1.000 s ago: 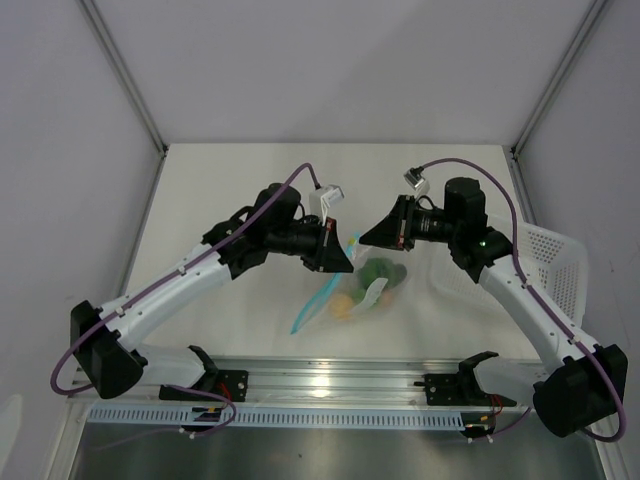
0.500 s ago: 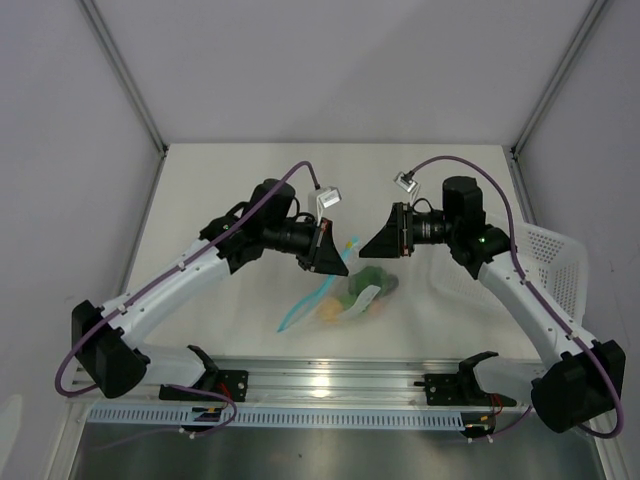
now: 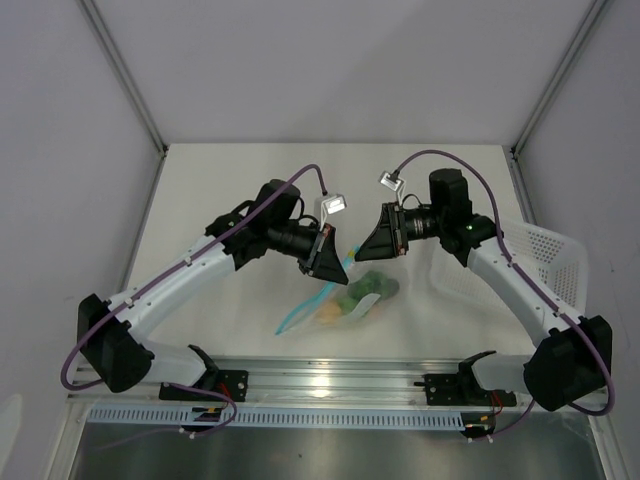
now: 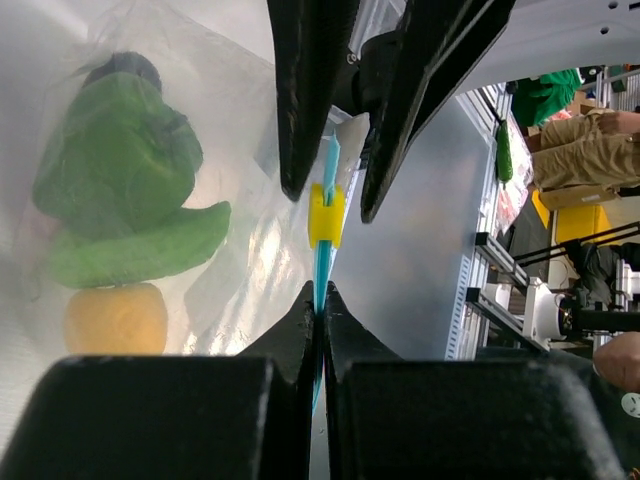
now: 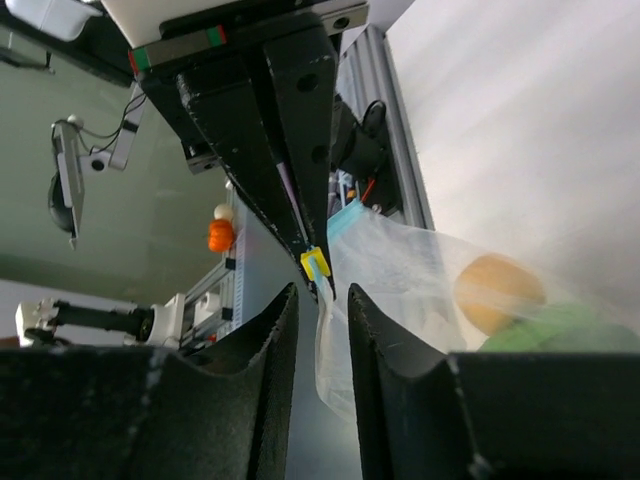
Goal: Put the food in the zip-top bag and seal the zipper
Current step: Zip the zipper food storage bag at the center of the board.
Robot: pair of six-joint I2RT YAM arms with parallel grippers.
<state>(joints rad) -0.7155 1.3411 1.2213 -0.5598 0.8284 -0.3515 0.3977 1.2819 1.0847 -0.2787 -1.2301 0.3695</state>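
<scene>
The clear zip-top bag [image 3: 352, 300] hangs between both grippers just above the table. Inside it are a dark-green piece [image 4: 115, 140], a light-green oval [image 4: 140, 250] and a yellow-orange piece [image 4: 115, 318]; the pinkish piece is not clearly seen. My left gripper [image 4: 320, 292] is shut on the teal zipper [image 4: 322, 250], just below its yellow slider [image 4: 325, 213]. My right gripper [image 5: 321, 292] is open by a narrow gap, with the bag's mouth edge between its fingers [image 5: 375, 340], just short of the slider [image 5: 315, 263]. From above, the left gripper [image 3: 335, 272] and right gripper [image 3: 362, 255] almost meet.
A white perforated basket [image 3: 552, 262] stands at the table's right edge beside the right arm. The aluminium rail [image 3: 330, 380] with the arm bases runs along the near edge. The loose end of the zipper [image 3: 293, 315] trails toward the front left.
The right gripper has moved left and closed in on the left gripper at the bag's mouth. The bag and the trailing strip have shifted slightly left and toward the front.
</scene>
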